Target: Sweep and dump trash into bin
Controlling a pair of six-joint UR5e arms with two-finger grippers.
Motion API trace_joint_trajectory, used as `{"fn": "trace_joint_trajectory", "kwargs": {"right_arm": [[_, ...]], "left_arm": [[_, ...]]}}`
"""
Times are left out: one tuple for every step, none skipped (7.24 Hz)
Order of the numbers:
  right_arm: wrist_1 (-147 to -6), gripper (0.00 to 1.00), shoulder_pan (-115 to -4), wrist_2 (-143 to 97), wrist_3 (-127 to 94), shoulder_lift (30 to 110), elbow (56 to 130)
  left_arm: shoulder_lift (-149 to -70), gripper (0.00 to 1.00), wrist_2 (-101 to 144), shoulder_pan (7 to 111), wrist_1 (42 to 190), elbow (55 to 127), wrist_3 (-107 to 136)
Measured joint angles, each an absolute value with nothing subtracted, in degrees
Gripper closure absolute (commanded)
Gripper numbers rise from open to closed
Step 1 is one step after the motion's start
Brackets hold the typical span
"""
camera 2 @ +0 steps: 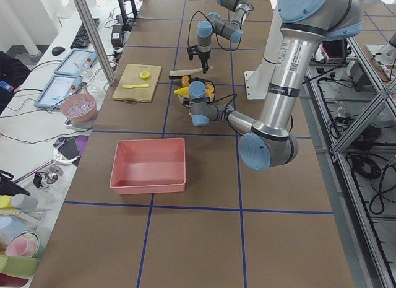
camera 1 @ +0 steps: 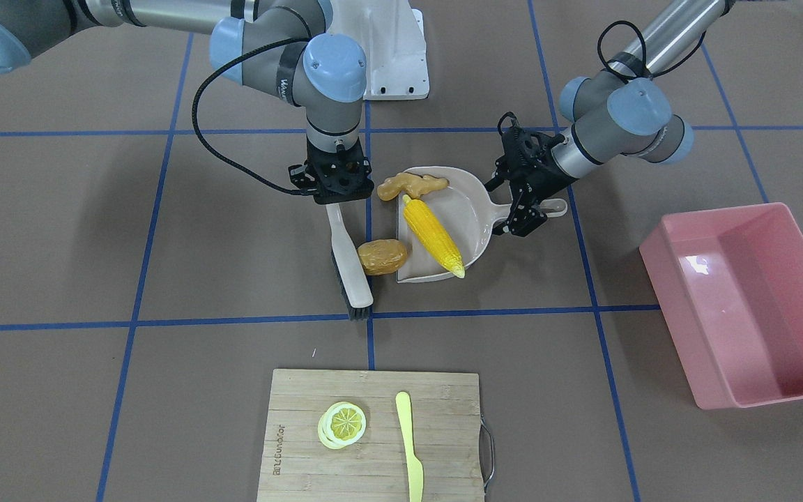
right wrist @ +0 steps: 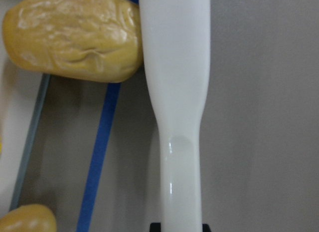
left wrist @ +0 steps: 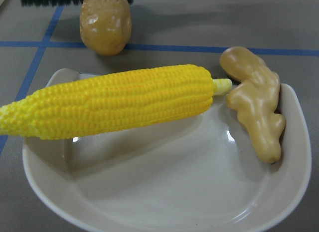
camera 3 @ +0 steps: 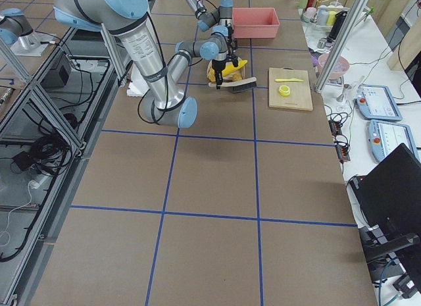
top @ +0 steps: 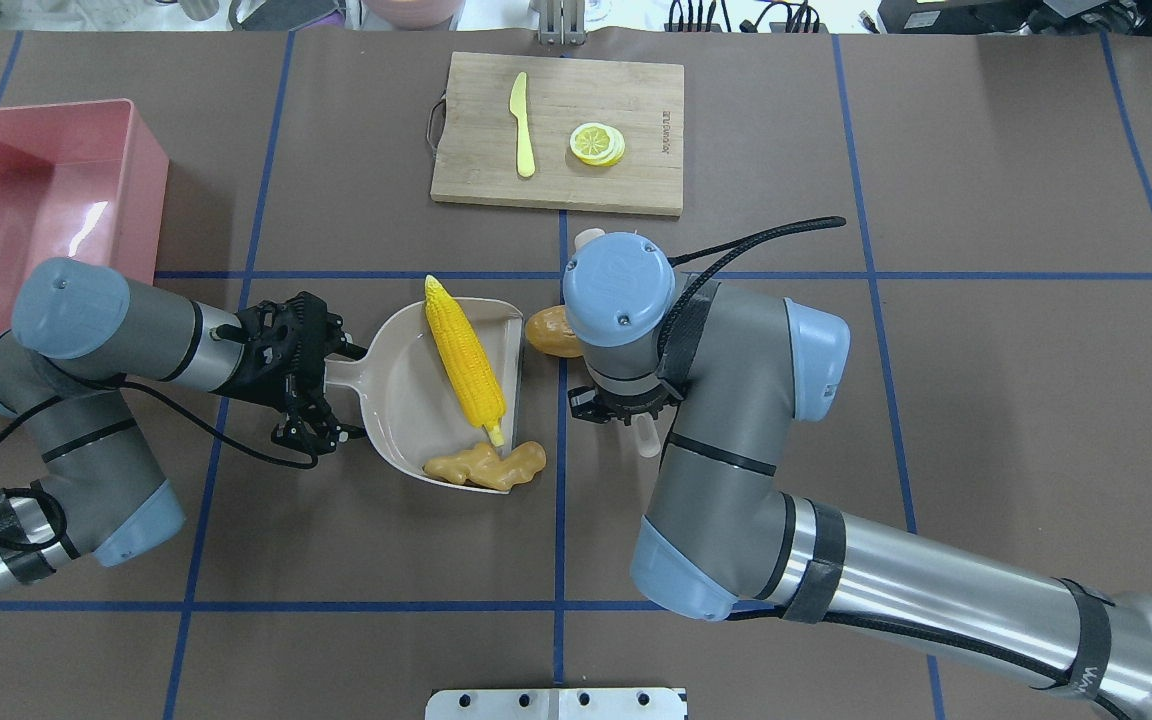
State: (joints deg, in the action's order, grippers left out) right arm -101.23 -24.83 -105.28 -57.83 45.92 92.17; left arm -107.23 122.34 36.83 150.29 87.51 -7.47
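Right gripper [camera 1: 332, 197] points straight down gripping the brush [camera 1: 349, 261] handle

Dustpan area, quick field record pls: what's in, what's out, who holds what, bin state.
in dustpan: corn cob; ginger root on its rim
outside: potato, on the table between brush and pan lip
brush: held by right gripper
dustpan handle: not held yet, left gripper open around it
bin: no trash visible inside
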Motion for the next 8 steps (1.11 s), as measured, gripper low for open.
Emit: {"fn": "trace_joint_trajectory", "kwargs": {"right_arm": [[-100.97,1.0,-23.77,-105.34,-58.88,45.39,92.07],[-100.86,1.0,-22.79,-105.37,-60.29,44.63,92.01],[-100.85,1.0,-22.0,-105.42,-61.86,43.72,92.0],[-100.87,1.0,-21.41,-105.72,-63.34,42.75,92.02],[-100.89,1.0,-20.76,-106.18,-64.75,41.85,92.0],[-100.88,1.0,-20.08,-106.45,-65.55,41.25,92.0],[-100.84,1.0,-19.47,-106.6,-66.03,40.77,92.0],[-100.84,1.0,-19.16,-106.92,-66.25,40.24,91.94]], "left_arm": [[-107.23,0.01,122.34,36.83,150.29,87.5,-7.47],[-107.23,0.01,122.34,36.83,150.29,87.51,-7.45],[-107.23,0.01,122.34,36.83,150.29,87.53,-7.43],[-107.23,0.01,122.34,36.83,150.29,87.53,-7.45],[-107.23,0.01,122.34,36.83,150.29,87.54,-7.46],[-107.23,0.01,122.34,36.82,150.29,87.54,-7.47],[-107.23,0.01,122.34,36.83,150.29,87.54,-7.45],[-107.23,0.01,122.34,36.83,150.29,87.54,-7.24]]}}
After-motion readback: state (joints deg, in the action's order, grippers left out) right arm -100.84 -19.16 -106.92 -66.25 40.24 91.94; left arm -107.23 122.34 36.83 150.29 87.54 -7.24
